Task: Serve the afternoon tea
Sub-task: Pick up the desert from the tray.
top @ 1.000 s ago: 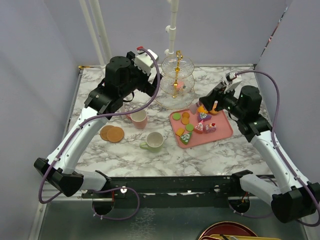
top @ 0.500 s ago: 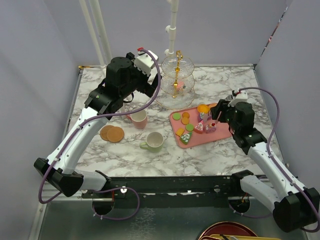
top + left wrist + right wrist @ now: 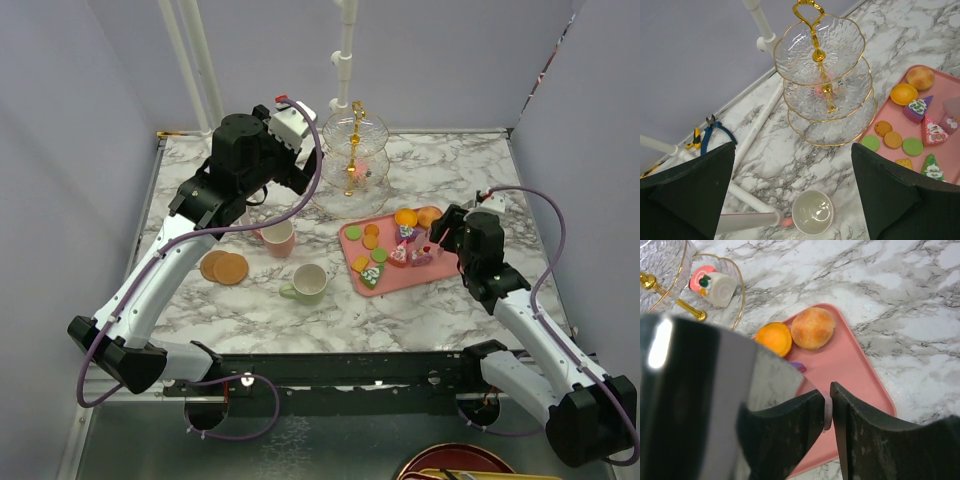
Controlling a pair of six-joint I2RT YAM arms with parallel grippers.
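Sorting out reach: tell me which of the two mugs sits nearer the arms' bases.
The pale-green mug, just left of the pink tray's near corner. The pink mug stands farther back, toward the glass stand.

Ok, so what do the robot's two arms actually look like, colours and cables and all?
The left arm and the right arm match: white links between bulky black joints, with a purple cable looping along each. The left wrist carries a white block. The jaws are matte black.
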